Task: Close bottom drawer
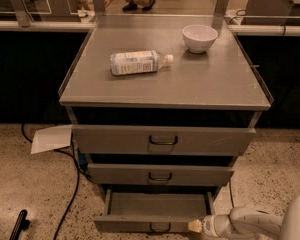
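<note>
The bottom drawer [157, 205] of the grey cabinet is pulled out and open, its inside bare, its flat front [140, 226] at the bottom edge of the camera view with a small dark loop handle [160, 228]. My gripper [195, 226] comes in from the lower right on a white arm [255, 223]. Its pale tip is at the right end of the drawer's front, level with it. I cannot tell whether it touches the front.
The top drawer [162, 140] and the middle drawer [160, 174] stand slightly out. A plastic bottle [139, 62] lies on the cabinet top next to a white bowl [199, 37]. A sheet of paper [51, 138], a black cable [70, 194] and a dark object [19, 225] are on the floor at left.
</note>
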Action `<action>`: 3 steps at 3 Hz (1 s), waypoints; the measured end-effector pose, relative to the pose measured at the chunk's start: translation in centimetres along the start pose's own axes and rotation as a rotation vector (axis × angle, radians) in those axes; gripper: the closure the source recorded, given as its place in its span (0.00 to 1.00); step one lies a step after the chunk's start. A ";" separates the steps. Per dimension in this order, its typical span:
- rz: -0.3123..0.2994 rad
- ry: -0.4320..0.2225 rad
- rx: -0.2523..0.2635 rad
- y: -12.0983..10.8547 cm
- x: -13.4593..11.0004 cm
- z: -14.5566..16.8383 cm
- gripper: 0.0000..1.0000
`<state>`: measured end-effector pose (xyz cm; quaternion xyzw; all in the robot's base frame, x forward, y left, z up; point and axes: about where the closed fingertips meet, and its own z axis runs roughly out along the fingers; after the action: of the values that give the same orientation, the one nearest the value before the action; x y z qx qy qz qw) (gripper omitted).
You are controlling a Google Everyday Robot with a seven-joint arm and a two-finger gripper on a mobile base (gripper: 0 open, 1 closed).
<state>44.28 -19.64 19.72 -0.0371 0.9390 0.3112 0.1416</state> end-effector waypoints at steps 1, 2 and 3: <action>-0.016 0.016 0.006 0.1 -1.2 0.8 1.00; -0.044 0.023 0.016 0.6 -2.8 1.3 1.00; -0.073 0.001 0.028 1.4 -4.5 1.5 1.00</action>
<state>48.68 -17.74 20.69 -0.0692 0.9413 0.2929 0.1529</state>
